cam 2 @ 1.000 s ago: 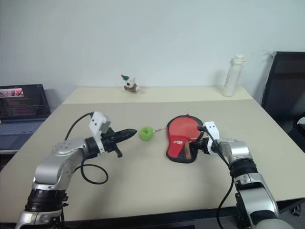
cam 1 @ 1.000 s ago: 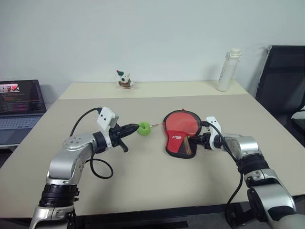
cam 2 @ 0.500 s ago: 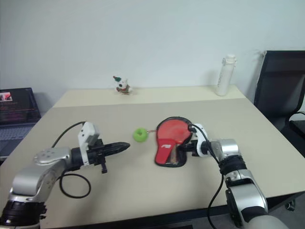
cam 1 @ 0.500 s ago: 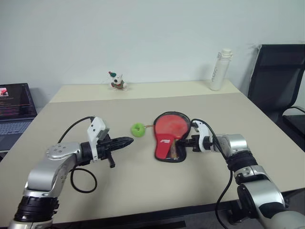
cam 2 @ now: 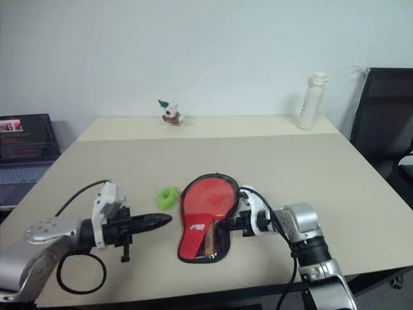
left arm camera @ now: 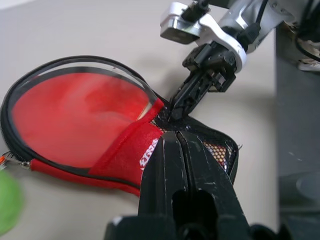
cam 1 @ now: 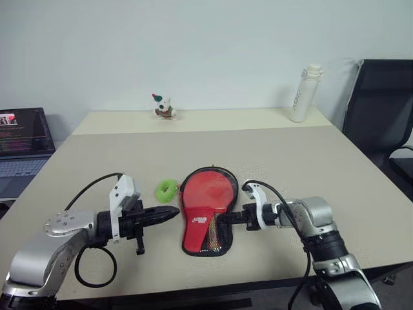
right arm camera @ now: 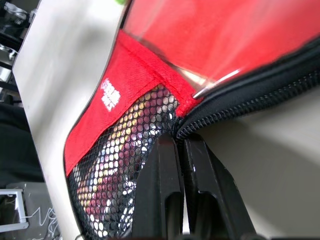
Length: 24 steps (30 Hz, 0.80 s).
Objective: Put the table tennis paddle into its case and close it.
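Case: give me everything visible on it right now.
The case is a paddle-shaped soft fabric cover lying flat near the table's front edge, red side up. It has a round red head, a black zipper rim, and a narrow end with a black mesh pocket and white logo pointing toward the robot. A green tag lies at its left, by the head. The right gripper is shut on the zipper rim beside the mesh pocket. The left gripper, shut, points at its left edge, apparently not touching.

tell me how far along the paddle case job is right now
Still under way: the case lies flat on the table, and whether the paddle is inside can't be confirmed. In hand: the right gripper is shut on the case's zipper rim at the narrow part; the left gripper is shut beside it. Left: zipper closure can't be confirmed.
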Available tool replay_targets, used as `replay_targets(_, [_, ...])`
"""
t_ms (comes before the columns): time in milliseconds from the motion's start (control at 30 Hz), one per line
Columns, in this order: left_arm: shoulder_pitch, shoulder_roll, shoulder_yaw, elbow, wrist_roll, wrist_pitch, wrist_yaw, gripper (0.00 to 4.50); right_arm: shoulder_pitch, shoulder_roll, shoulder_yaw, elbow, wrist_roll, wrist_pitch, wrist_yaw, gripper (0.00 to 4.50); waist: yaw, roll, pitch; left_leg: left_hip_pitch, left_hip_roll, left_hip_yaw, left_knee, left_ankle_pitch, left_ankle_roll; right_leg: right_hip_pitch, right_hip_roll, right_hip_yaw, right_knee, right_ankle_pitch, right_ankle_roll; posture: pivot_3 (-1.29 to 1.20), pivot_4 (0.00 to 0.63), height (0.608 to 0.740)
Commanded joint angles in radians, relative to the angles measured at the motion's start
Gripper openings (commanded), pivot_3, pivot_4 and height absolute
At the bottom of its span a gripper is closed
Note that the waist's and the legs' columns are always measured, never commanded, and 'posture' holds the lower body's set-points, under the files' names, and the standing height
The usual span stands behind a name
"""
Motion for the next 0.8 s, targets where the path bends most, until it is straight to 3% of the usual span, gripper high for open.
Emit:
replay_targets(33, [0.026, 0.023, 0.033, -0.059, -0.037, 0.003, -0.013, 0.0, 0.055, -0.036, -0.038, -0.14, 0.058, 0.12, -0.031, 0.02, 0.006, 0.0, 0.0, 0.0, 0.0, 0.0, 0.0, 0.0, 0.0, 0.0, 0.0, 0.0, 0.0, 0.0, 0.0, 0.0, 0.15, 0.74])
replay_targets(500, [0.062, 0.057, 0.02, -0.047, -0.02, -0.027, -0.039, 0.0, 0.189, -0.083, -0.134, -0.306, 0.185, 0.224, -0.127, 0.02, 0.016, 0.0, 0.0, -0.001, 0.0, -0.001, 0.0, -0.002, 0.003, 0.0, 0.0, -0.001, -0.003, 0.0, 0.0, 0.0, 0.15, 0.74])
replay_targets(800, [0.055, 0.054, 0.018, -0.024, 0.001, -0.04, -0.036, 0.0, 0.169, -0.099, -0.15, -0.288, 0.21, 0.224, -0.188, 0.02, 0.018, 0.0, 0.0, -0.002, -0.001, -0.002, -0.001, -0.002, 0.003, 0.0, 0.001, -0.001, -0.006, 0.0, 0.0, 0.0, 0.15, 0.74])
